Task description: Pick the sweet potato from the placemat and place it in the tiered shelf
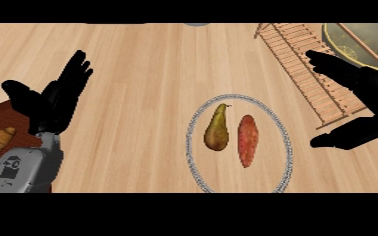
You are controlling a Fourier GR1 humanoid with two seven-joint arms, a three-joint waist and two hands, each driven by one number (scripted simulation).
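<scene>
Sweet potato (248, 141), just one, beside one pear (216, 128) on one placemat (269, 130)

Tabletop (140, 80) is showing pale wood w/ fine grain, looking matt & smooth. Tiered shelf (299, 55) is looking like similar light wood, bare slats. Placemat (236, 96) rim is reading grey & grainy; material unclear. Sweet potato (248, 141) is showing dull, mottled red-orange skin; pear (216, 130) is looking smoother w/ faint sheen. Left robot hand (55, 102) & right robot hand (354, 80) are looking matt black; forearm (29, 165) is showing smooth grey casing.
</scene>
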